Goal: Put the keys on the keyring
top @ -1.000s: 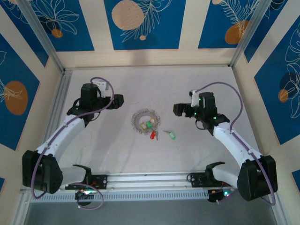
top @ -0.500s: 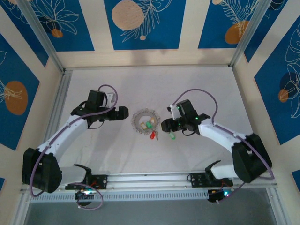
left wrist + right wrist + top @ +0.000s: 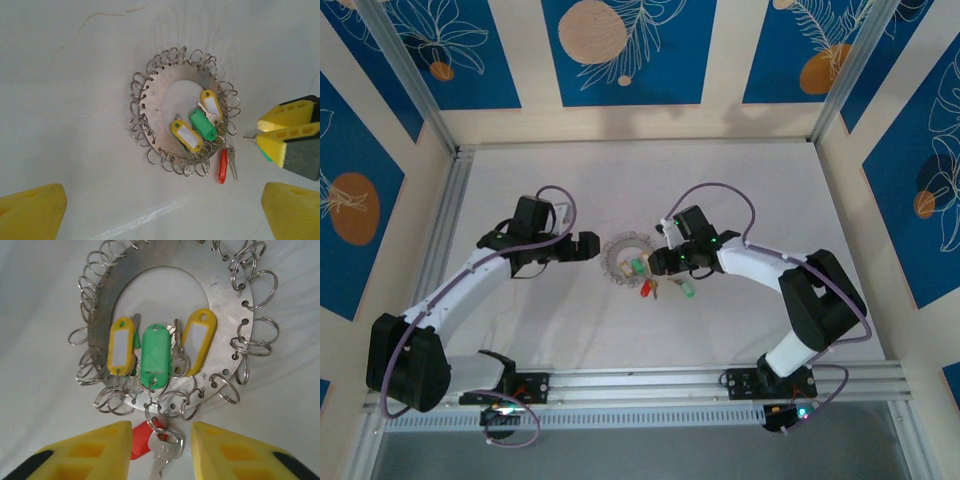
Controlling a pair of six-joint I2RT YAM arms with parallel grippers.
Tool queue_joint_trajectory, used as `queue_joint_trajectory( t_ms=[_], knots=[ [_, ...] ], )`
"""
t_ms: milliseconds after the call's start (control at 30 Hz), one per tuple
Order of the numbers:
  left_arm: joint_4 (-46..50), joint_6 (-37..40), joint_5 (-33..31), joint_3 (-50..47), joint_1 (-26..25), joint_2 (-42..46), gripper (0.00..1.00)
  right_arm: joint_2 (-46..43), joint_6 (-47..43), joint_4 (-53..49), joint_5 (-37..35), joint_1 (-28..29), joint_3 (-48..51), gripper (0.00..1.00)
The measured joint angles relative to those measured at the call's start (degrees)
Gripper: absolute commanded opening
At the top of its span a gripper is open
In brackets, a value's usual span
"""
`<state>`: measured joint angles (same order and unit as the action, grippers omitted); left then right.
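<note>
Yellow fingers [image 3: 30, 210] on the left gripper [image 3: 160, 215] are spread wide with nothing held, and the keyring [image 3: 160, 110] lies just ahead. Over on the right gripper [image 3: 161, 432] the jaws look half closed, can't tell if it's actually gripping. The red key [image 3: 141, 440] sits on the table past its tips, with the other keys [image 3: 155, 357] just beyond.

The worktop [image 3: 620, 190] is covered in a white, slightly wrinkled sheet and boxed in by pale walls [image 3: 725, 70]. The blue panels [image 3: 665, 60] on them have white leaf doodles and orange circles. There are silver posts [image 3: 410, 75] in the back corners and a rail [image 3: 650, 382] up front.
</note>
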<state>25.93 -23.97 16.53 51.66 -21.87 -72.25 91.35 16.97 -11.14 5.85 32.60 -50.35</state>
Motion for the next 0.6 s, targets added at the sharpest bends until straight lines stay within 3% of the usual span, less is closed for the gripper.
queue_joint_trajectory(
  t_ms=[600],
  knots=[
    [0.1, 0.0, -0.3, 0.0, -0.4, 0.0, 1.00, 7.7, -1.1, -4.2, -7.3, 2.7, -6.2, 0.30]
  ],
)
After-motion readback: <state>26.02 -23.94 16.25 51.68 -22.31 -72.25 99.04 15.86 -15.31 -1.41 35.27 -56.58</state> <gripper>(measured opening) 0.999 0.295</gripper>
